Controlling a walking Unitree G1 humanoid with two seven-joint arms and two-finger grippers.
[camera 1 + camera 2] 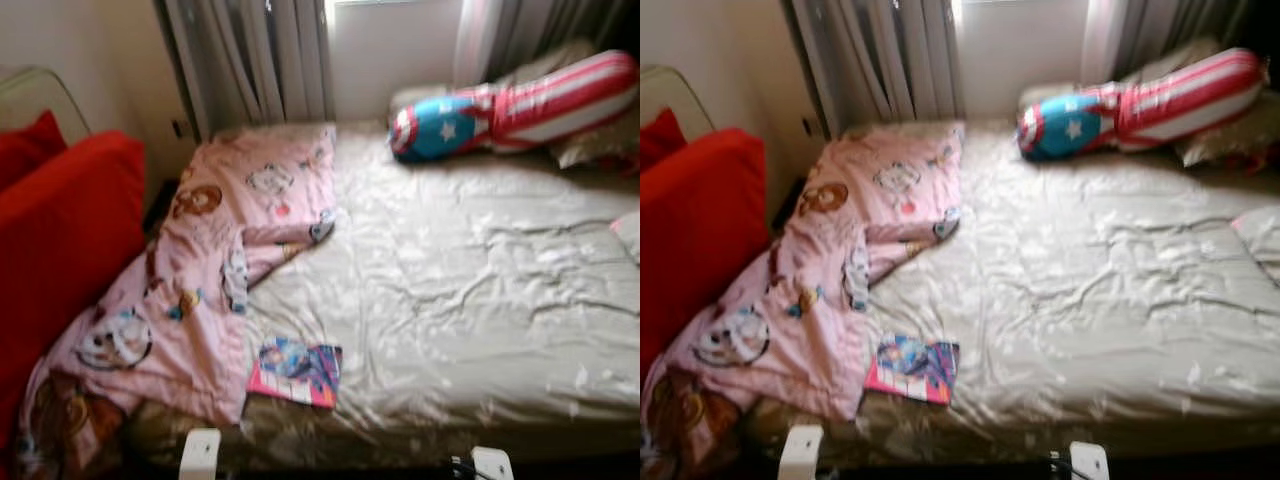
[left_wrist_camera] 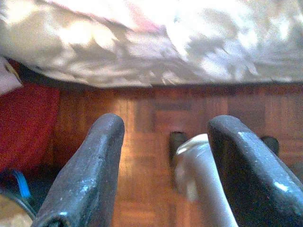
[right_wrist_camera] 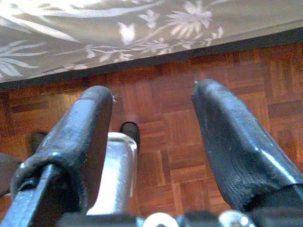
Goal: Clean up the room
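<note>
Lying uncollected: pink blanket bunched left, book near edge; left gripper, right gripper hanging released, empty.

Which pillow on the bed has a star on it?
The long bolster pillow at the far side of the bed, with a white star on blue and red-and-white stripes. The plain pillows behind it are beige, with no picture.
</note>
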